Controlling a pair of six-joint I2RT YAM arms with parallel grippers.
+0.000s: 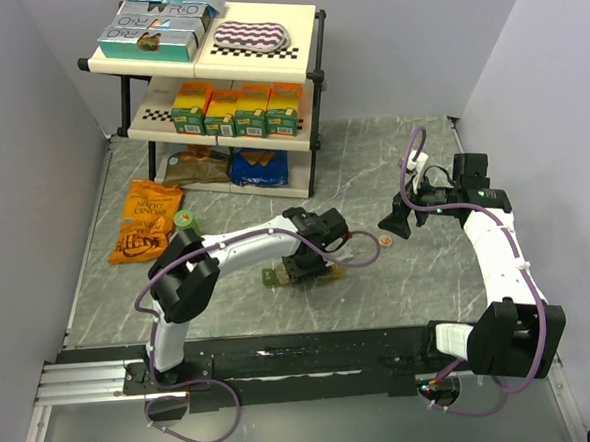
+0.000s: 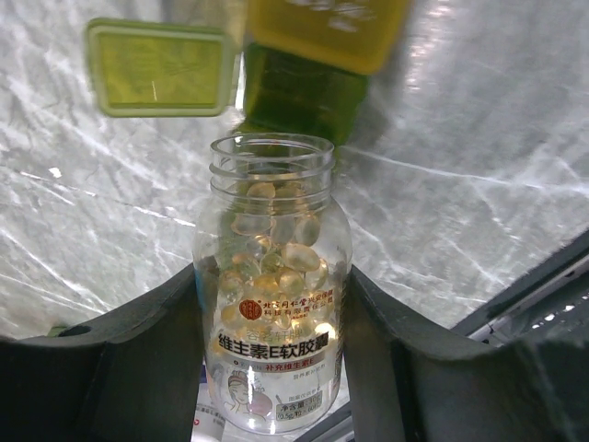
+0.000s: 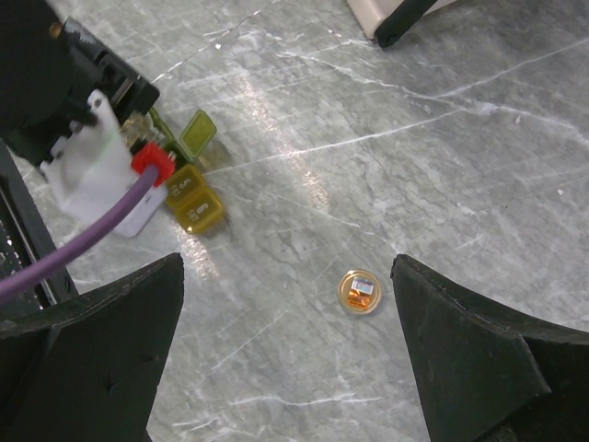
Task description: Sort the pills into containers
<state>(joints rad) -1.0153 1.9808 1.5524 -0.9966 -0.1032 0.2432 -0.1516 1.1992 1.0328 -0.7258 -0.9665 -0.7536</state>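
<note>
Open tabletop (image 1: 372, 166) stretches between the shelf rack (image 1: 315, 120) and the right end effector (image 1: 399, 219), whose jaws hang spread over bare marble near a small round cap (image 3: 359, 292). The left end effector (image 1: 306, 263), gripping a clear pill bottle (image 2: 271, 304), crowds over the containers (image 2: 304, 92), blocking approach from above

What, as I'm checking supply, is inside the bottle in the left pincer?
Pale yellow softgels fill the open bottle down to its label; the label hides whatever lies lower.
</note>
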